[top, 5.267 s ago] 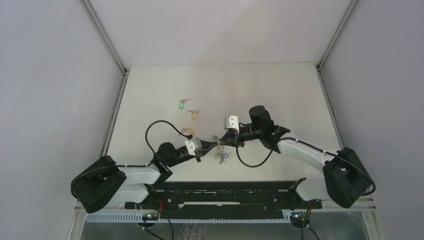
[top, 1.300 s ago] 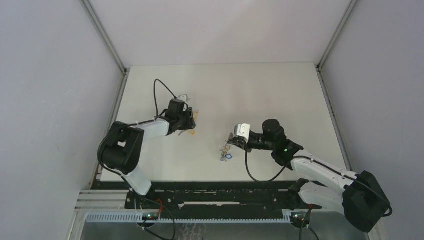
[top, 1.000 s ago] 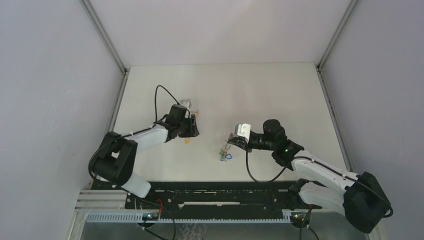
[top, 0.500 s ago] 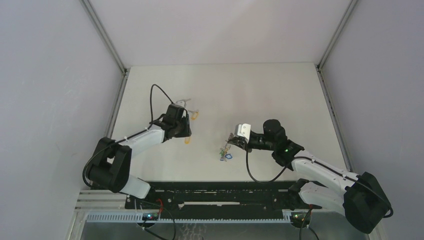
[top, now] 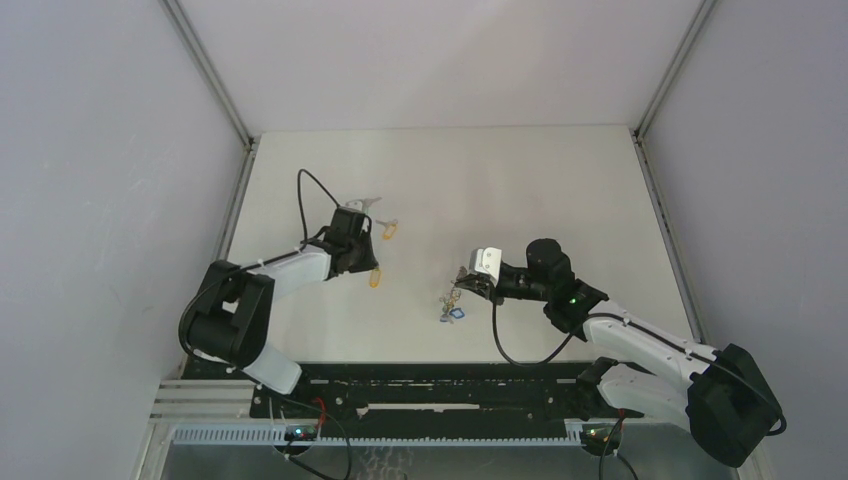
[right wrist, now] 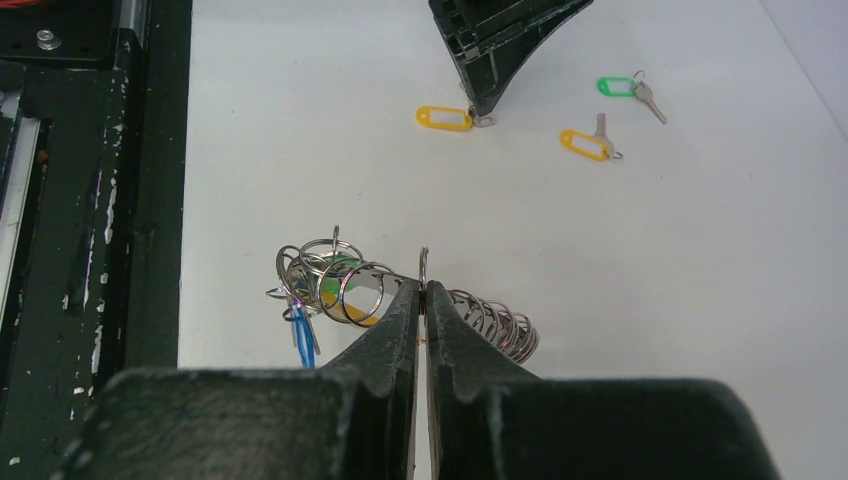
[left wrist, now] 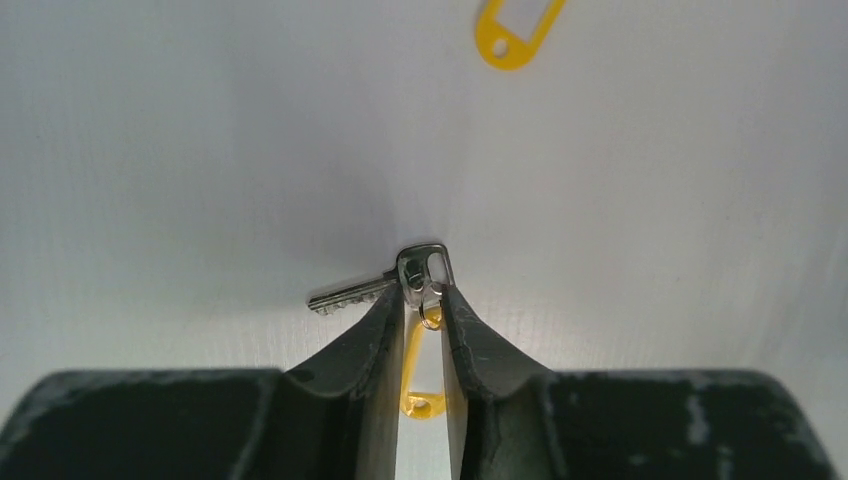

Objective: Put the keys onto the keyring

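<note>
The left claw stood low over the white surface. Its jaws were narrowed either side of a small silver key with an orange oval plastic tag, the tag's little ring between the tips. Whether they truly pinched it could not be told. This key was probably chosen because it lay nearest the keyring. The right claw was clenched on one loop of the silvery keyring with blue and yellow tags, likely steadying it so a key could be threaded on. The green-tagged key and the other orange-tagged key lay loose, well apart from it.
</note>
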